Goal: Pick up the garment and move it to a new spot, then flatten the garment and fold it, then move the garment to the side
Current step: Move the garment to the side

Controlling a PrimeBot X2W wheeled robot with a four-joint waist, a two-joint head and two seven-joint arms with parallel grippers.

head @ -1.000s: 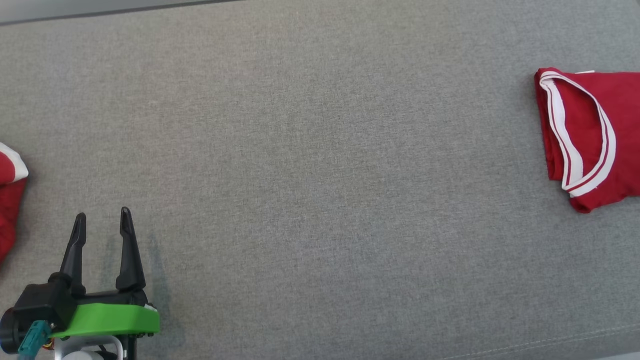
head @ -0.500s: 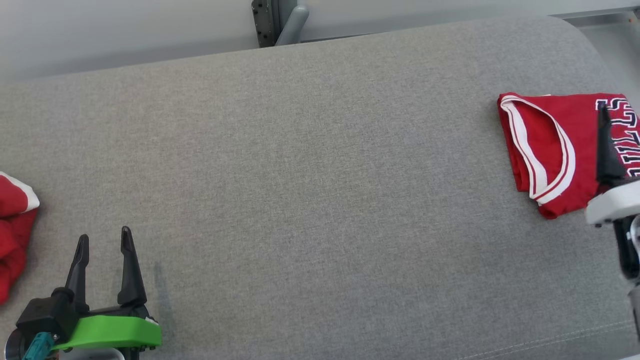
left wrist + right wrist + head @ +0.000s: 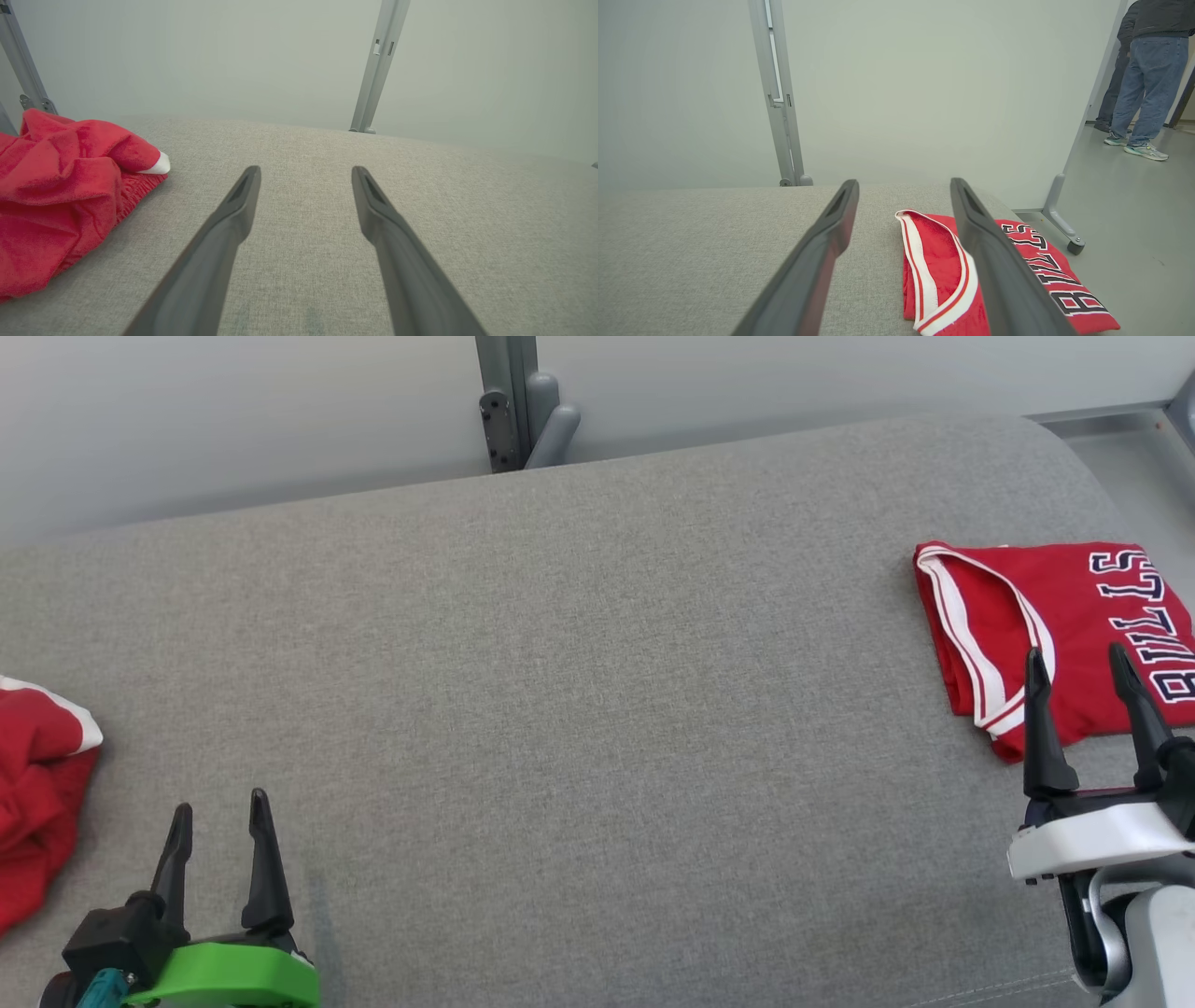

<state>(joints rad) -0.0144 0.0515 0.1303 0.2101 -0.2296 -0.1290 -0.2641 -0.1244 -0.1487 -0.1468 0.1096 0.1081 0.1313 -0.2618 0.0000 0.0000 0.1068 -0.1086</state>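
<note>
The left gripper (image 3: 219, 803) is seen at the lower left of the head view with its two dark fingers spread apart and nothing between them. In the left wrist view, bare grey fabric is seen between the parted fingers of the gripper (image 3: 306, 170). The right gripper (image 3: 1075, 653) is likewise held wide and empty at the lower right. Its fingertips are seen against the near edge of a folded red Bulls jersey (image 3: 1074, 588); the cloth is not touched.

In the right wrist view the jersey (image 3: 934, 261) is partly hidden behind one finger of the gripper (image 3: 903, 183). Its white-and-red trim and black "BULLS" lettering are shown. The jersey is laid flat near the right end of the grey upholstered surface (image 3: 597, 709). A crumpled red garment (image 3: 37, 793) with a white edge is left at the far left end, just beside the left gripper, and is seen heaped in the left wrist view (image 3: 60, 196).

A grey metal post (image 3: 509, 401) is set behind the surface. A person in jeans (image 3: 1153, 70) is seen standing on the floor beyond.
</note>
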